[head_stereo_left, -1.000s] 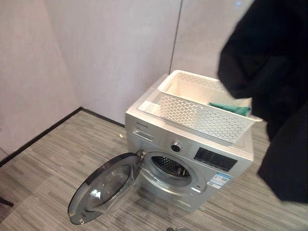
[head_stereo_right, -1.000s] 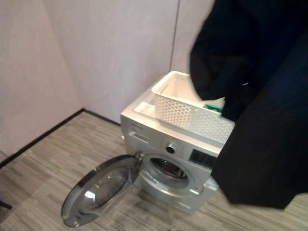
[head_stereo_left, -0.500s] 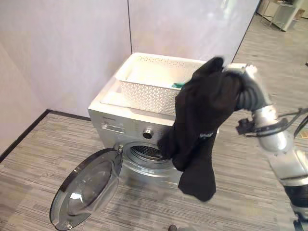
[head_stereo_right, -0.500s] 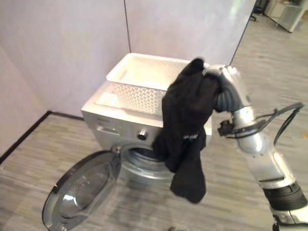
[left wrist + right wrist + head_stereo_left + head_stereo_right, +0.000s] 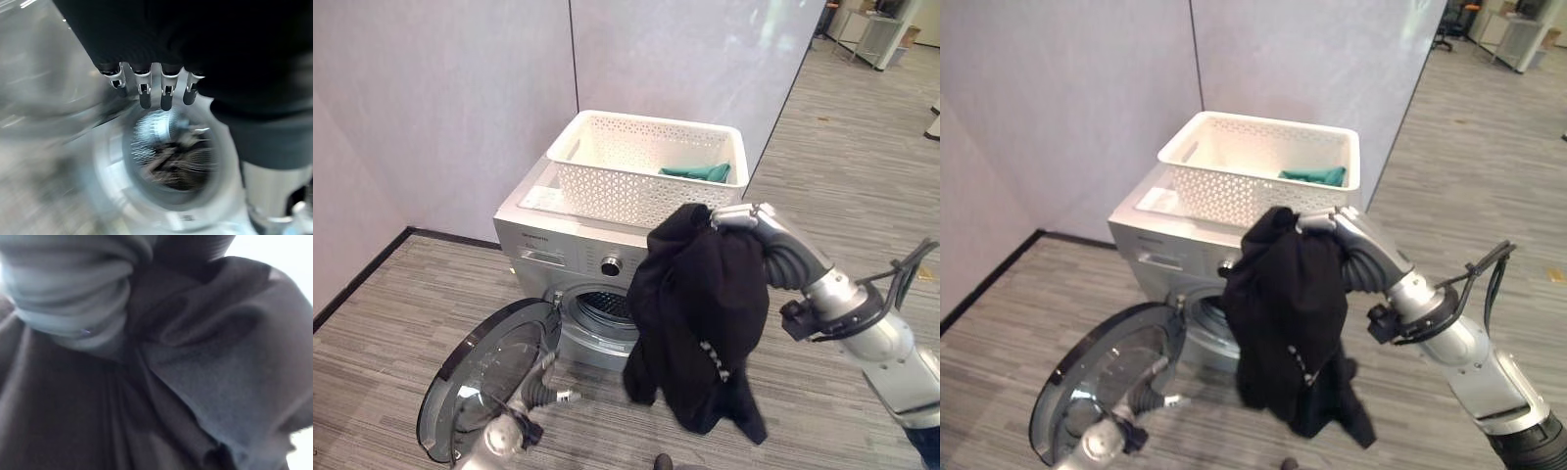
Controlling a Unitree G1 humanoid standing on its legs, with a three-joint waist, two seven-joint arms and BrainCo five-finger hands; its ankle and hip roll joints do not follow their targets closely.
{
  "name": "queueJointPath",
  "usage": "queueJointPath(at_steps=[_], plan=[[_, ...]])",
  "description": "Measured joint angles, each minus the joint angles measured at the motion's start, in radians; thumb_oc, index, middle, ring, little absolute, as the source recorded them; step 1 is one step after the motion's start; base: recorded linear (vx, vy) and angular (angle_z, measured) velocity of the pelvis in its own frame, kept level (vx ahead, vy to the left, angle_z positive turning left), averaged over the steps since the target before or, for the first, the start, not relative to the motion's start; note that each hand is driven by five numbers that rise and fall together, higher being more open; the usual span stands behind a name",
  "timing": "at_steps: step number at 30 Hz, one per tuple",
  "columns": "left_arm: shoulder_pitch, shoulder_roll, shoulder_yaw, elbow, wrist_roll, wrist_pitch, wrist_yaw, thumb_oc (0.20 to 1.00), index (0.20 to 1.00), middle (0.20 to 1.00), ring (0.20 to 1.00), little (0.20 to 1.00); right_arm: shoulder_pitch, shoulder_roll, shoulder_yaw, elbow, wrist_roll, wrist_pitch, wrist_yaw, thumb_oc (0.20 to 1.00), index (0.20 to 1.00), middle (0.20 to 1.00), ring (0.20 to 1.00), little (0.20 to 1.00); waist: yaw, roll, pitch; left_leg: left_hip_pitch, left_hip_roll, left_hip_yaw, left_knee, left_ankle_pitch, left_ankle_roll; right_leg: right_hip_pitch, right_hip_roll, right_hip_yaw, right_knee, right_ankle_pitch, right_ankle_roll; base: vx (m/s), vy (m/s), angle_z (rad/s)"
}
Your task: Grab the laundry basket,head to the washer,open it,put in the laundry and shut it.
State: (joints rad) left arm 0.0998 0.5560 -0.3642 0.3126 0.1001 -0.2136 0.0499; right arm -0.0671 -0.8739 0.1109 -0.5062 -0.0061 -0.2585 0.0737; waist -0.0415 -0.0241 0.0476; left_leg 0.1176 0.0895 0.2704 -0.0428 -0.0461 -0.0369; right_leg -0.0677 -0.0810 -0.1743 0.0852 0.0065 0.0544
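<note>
A silver washer (image 5: pixel 540 247) stands against the wall, its round door (image 5: pixel 480 387) swung wide open to the left and its drum opening (image 5: pixel 607 307) exposed. The white perforated laundry basket (image 5: pixel 626 188) rests on the washer's top with a green cloth (image 5: pixel 697 172) inside. My right hand (image 5: pixel 736 217) is shut on a black garment (image 5: pixel 703 313), which hangs in front of the washer just right of the drum opening. My left hand (image 5: pixel 517 429) is low by the open door, fingers (image 5: pixel 145 93) straight and pointing toward the drum (image 5: pixel 171 161).
Grey walls meet in a corner behind the washer. Striped grey floor (image 5: pixel 372 343) spreads to the left and to the right. An open hallway with furniture (image 5: pixel 876 34) lies at the far right.
My right hand has lowered the black garment from basket height to in front of the washer's face. My left hand has come into view by the door. The camera shifted slightly.
</note>
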Motion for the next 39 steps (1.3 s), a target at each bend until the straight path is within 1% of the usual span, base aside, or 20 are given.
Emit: queueJointPath(at_steps=[1,3,4,5,6,7,8,9,10,11,14,15,16,19,23,29,30,35,38,39], plan=[[-0.016,0.023,0.022,-0.032,0.0,-0.025,-0.012,1.0,1.0,1.0,1.0,1.0,0.01,-0.004,0.002,-0.001,0.004,0.0,0.013,0.2,0.2,0.2,0.2,0.2,-0.001,0.014,-0.007,0.001,-0.002,0.0,-0.003,0.001,0.001,0.002,-0.001,0.0,-0.006,0.006,0.003,0.0,0.0,0.0],[-0.034,0.047,0.035,-0.106,0.0,-0.017,-0.033,1.0,1.0,1.0,1.0,1.0,0.024,-0.004,0.006,-0.003,0.013,0.0,0.022,0.2,0.2,0.2,0.2,0.2,-0.002,0.035,-0.01,0.003,-0.008,-0.006,-0.01,0.011,0.0,0.016,-0.003,-0.003,-0.028,0.02,0.003,0.0,-0.007,0.08],[-0.034,0.068,0.034,-0.163,-0.001,-0.017,-0.046,1.0,1.0,1.0,1.0,1.0,0.025,-0.004,0.01,-0.003,0.015,0.001,0.025,0.2,0.2,0.2,0.2,0.2,-0.003,0.041,-0.011,0.004,-0.01,-0.009,-0.014,0.012,0.002,0.022,-0.004,-0.007,-0.04,0.029,0.001,0.0,-0.013,0.15],[-0.057,0.088,0.036,-0.28,-0.031,-0.018,-0.081,1.0,1.0,1.0,1.0,1.0,0.022,-0.004,0.02,-0.003,0.032,0.011,0.037,0.2,0.2,0.2,0.2,0.2,0.0,0.049,-0.012,0.003,-0.012,-0.015,-0.014,0.013,0.003,0.036,-0.005,-0.016,-0.067,0.043,0.005,0.0,-0.012,0.15],[-0.071,0.084,0.036,-0.296,-0.052,-0.018,-0.09,1.0,1.0,1.0,1.0,1.0,0.018,-0.003,0.03,-0.002,0.032,0.019,0.037,0.2,0.2,0.2,0.2,0.2,0.001,0.052,-0.013,0.003,-0.013,-0.017,-0.015,0.013,0.003,0.04,-0.005,-0.02,-0.074,0.045,0.006,0.0,-0.01,0.23],[-0.125,0.045,0.024,-0.305,-0.103,-0.018,-0.112,1.0,1.0,1.0,1.0,1.0,0.014,0.001,0.055,-0.001,0.032,0.03,0.042,0.2,0.2,0.2,0.2,0.2,0.006,0.055,-0.015,0.005,-0.015,-0.029,-0.015,0.013,0.003,0.058,-0.007,-0.03,-0.092,0.051,0.008,0.0,-0.004,0.2],[-0.144,0.036,0.016,-0.304,-0.125,-0.016,-0.122,1.0,1.0,1.0,1.0,1.0,0.012,0.001,0.061,-0.001,0.032,0.034,0.043,0.2,0.2,0.2,0.2,0.2,0.007,0.055,-0.015,0.007,-0.016,-0.035,-0.015,0.013,0.003,0.064,-0.007,-0.033,-0.099,0.053,0.008,0.0,-0.004,0.19],[-0.175,0.03,-0.018,-0.299,-0.214,0.006,-0.15,1.0,1.0,1.0,1.0,1.0,-0.007,0.006,0.08,0.002,0.032,0.046,0.042,0.2,0.2,0.2,0.2,0.2,0.006,0.055,-0.015,0.006,-0.016,-0.039,-0.016,0.013,0.003,0.071,-0.007,-0.036,-0.113,0.06,0.008,0.01,-0.003,0.07],[-0.194,0.031,-0.045,-0.293,-0.252,0.017,-0.159,1.0,1.0,1.0,1.0,1.0,-0.026,0.012,0.092,0.006,0.032,0.05,0.042,0.2,0.2,0.2,0.2,0.2,0.004,0.055,-0.015,0.005,-0.017,-0.039,-0.017,0.014,0.004,0.072,-0.007,-0.036,-0.118,0.063,0.008,0.0,0.0,0.0],[-0.24,0.029,-0.114,-0.278,-0.306,0.038,-0.188,1.0,1.0,1.0,1.0,1.0,-0.069,0.022,0.121,0.008,0.032,0.063,0.042,0.2,0.2,0.2,0.2,0.2,0.001,0.057,-0.016,0.007,-0.02,-0.038,-0.029,0.021,0.004,0.075,-0.007,-0.036,-0.133,0.071,0.01,0.0,0.0,0.0],[-0.282,0.024,-0.205,-0.26,-0.382,0.054,-0.229,1.0,1.0,1.0,1.0,1.0,-0.117,0.027,0.149,0.013,0.043,0.07,0.04,0.2,0.2,0.2,0.2,0.2,-0.01,0.057,-0.015,0.024,-0.022,-0.036,-0.048,0.029,0.004,0.092,-0.004,-0.035,-0.156,0.082,0.01,0.01,0.001,-0.01],[-0.344,0.019,-0.304,-0.209,-0.422,0.072,-0.248,1.0,1.0,1.0,1.0,1.0,-0.172,0.042,0.189,0.016,0.056,0.076,0.039,0.2,0.2,0.2,0.2,0.2,-0.022,0.057,-0.015,0.033,-0.023,-0.036,-0.048,0.028,0.004,0.107,-0.004,-0.036,-0.167,0.086,0.012,0.0,0.0,0.0],[-0.355,0.017,-0.328,-0.204,-0.437,0.082,-0.264,1.0,1.0,1.0,1.0,1.0,-0.186,0.045,0.196,0.009,0.072,0.075,0.039,0.2,0.2,0.2,0.2,0.2,-0.024,0.058,-0.015,0.032,-0.023,-0.036,-0.049,0.028,0.004,0.107,-0.004,-0.036,-0.17,0.088,0.012,0.0,0.0,0.0],[-0.362,-0.003,-0.356,-0.19,-0.456,0.096,-0.278,1.0,1.0,1.0,1.0,1.0,-0.188,0.046,0.197,0.007,0.085,0.079,0.032,0.2,0.2,0.2,0.2,0.2,-0.03,0.059,-0.014,0.032,-0.023,-0.033,-0.048,0.028,0.004,0.105,-0.003,-0.033,-0.171,0.09,0.01,0.0,-0.001,-0.01],[-0.395,-0.039,-0.407,-0.191,-0.456,0.11,-0.301,1.0,1.0,1.0,1.0,1.0,-0.191,0.055,0.197,0.007,0.092,0.079,0.014,0.2,0.2,0.2,0.2,0.2,-0.029,0.06,-0.013,0.031,-0.024,-0.032,-0.049,0.028,0.004,0.104,-0.004,-0.032,-0.171,0.091,0.011,0.0,0.0,0.0],[-0.411,-0.137,-0.44,-0.191,-0.453,0.116,-0.298,1.0,1.0,1.0,1.0,1.0,-0.19,0.072,0.192,0.009,0.09,0.081,-0.029,0.2,0.2,0.2,0.2,0.2,-0.042,0.059,-0.008,0.021,-0.026,-0.032,-0.049,0.029,0.004,0.094,-0.006,-0.031,-0.172,0.092,0.012,0.0,0.0,0.0],[-0.413,-0.151,-0.443,-0.189,-0.45,0.116,-0.294,1.0,1.0,1.0,1.0,1.0,-0.188,0.091,0.189,0.011,0.09,0.084,-0.031,0.2,0.2,0.2,0.2,0.2,-0.046,0.06,-0.004,0.02,-0.026,-0.033,-0.049,0.029,0.004,0.094,-0.006,-0.031,-0.172,0.091,0.012,0.0,0.0,0.0],[-0.427,-0.291,-0.447,-0.091,-0.476,0.125,-0.256,1.0,1.0,1.0,1.0,1.0,-0.17,0.141,0.175,0.016,0.068,0.111,-0.074,0.2,0.2,0.2,0.2,0.2,-0.06,0.06,0.009,0.011,-0.027,-0.035,-0.049,0.029,0.004,0.086,-0.007,-0.033,-0.172,0.092,0.012,0.0,0.0,0.0],[-0.455,-0.333,-0.474,-0.085,-0.495,0.132,-0.23,1.0,1.0,1.0,1.0,1.0,-0.17,0.155,0.174,0.02,0.06,0.123,-0.1,0.2,0.2,0.2,0.2,0.2,-0.072,0.062,0.011,0.004,-0.027,-0.039,-0.049,0.029,0.004,0.081,-0.007,-0.036,-0.172,0.092,0.012,-0.01,-0.01,0.04],[-0.466,-0.332,-0.482,-0.085,-0.495,0.132,-0.228,1.0,1.0,1.0,1.0,1.0,-0.17,0.157,0.17,0.021,0.048,0.128,-0.104,0.2,0.2,0.2,0.2,0.2,-0.074,0.063,0.012,0.004,-0.027,-0.039,-0.049,0.029,0.004,0.081,-0.007,-0.037,-0.172,0.092,0.012,0.0,0.0,0.0]])
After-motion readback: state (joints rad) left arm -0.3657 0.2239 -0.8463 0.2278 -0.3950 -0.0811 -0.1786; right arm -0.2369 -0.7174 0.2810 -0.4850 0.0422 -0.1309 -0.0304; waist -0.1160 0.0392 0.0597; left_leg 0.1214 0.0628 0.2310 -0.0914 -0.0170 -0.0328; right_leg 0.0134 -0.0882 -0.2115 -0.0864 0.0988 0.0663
